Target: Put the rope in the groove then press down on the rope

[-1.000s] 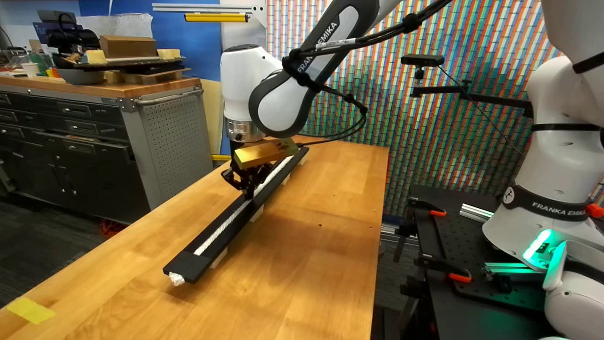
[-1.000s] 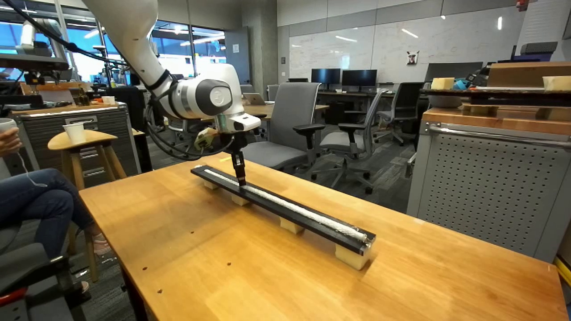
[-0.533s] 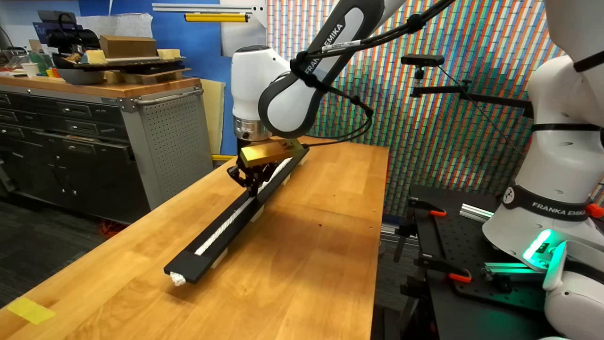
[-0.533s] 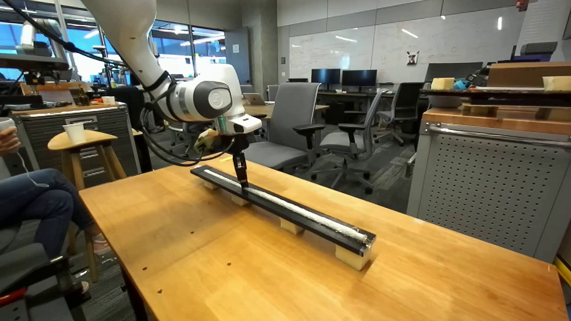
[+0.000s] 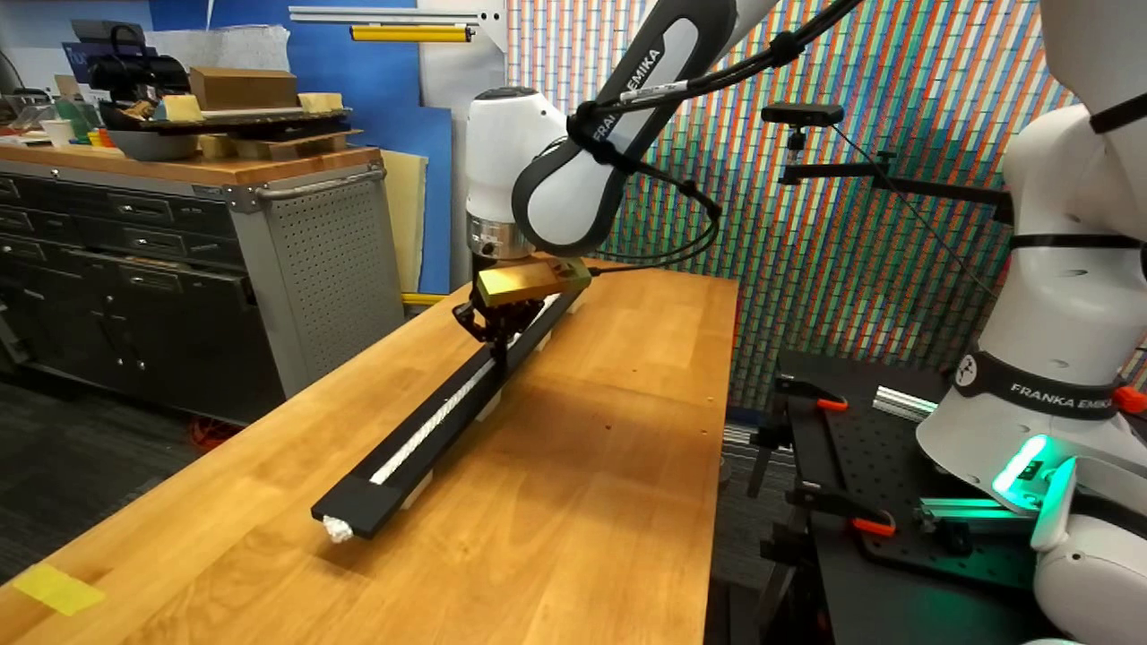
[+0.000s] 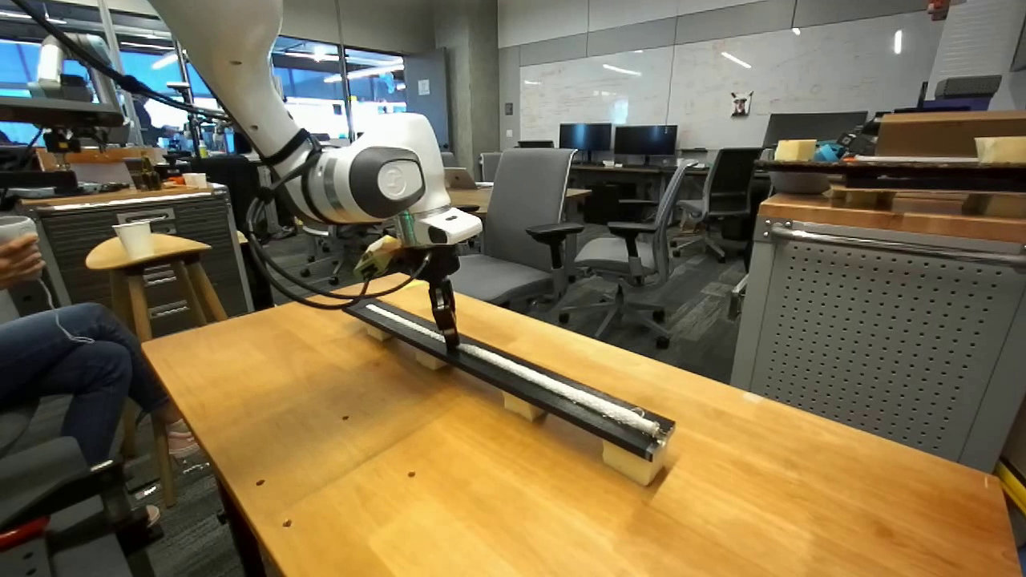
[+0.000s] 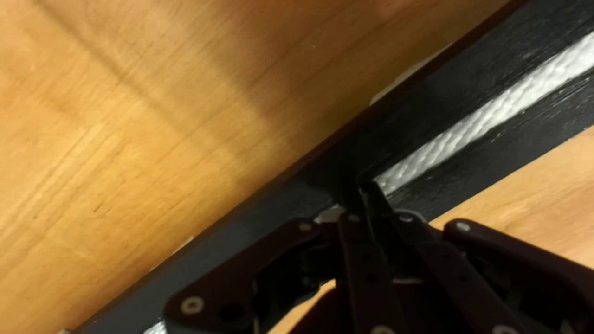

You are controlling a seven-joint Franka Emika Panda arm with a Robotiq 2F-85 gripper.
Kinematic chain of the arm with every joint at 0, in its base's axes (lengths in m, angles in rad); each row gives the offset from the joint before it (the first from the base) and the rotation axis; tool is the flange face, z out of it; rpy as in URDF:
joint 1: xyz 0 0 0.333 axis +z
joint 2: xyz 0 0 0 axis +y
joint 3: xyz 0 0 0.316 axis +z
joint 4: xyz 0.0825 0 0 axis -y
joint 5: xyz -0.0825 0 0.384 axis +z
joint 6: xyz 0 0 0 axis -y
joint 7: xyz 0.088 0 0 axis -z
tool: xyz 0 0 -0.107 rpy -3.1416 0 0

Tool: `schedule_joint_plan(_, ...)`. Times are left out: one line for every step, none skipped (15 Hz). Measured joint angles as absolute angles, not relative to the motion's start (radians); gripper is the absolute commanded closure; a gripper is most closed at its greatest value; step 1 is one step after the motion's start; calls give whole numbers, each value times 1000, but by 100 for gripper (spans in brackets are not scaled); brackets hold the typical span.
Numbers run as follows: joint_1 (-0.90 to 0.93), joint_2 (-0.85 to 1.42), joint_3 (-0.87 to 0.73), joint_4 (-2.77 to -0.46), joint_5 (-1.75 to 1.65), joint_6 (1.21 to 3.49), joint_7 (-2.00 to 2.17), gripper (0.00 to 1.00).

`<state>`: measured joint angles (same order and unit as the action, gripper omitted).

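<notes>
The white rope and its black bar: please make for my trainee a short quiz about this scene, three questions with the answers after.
1. True or false: in the wrist view, the rope lies in the groove.
2. How does the gripper stand? A) open; B) shut; C) out of view.
3. How many pale blocks show beneath the black bar?

Key: 1 true; 2 B; 3 four.

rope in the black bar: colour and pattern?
The rope is white with fine slanting ridges; it shows best in the wrist view.
</notes>
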<state>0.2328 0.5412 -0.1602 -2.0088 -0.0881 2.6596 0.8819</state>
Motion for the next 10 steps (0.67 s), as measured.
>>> schedule_joint_plan(229, 539, -164, -2012, -88, 2660, 882, 90)
schedule_joint_plan(223, 537, -166, -2016, -88, 2661, 882, 91)
schedule_joint_plan(217, 535, -167, -2019, -88, 2661, 882, 91)
schedule_joint_plan(211, 533, -168, -2023, -88, 2661, 882, 92)
schedule_joint_plan(206, 532, -169, -2025, -88, 2661, 882, 92)
schedule_joint_plan(201, 532, -170, -2025, -88, 2661, 882, 92)
schedule_joint_plan(197, 532, -170, -2025, -88, 2661, 882, 91)
schedule_joint_plan(193, 532, -170, -2025, -87, 2661, 882, 92)
schedule_joint_plan(189, 532, -170, -2025, -85, 2661, 882, 90)
schedule_joint_plan(186, 531, -170, -2025, -82, 2661, 882, 91)
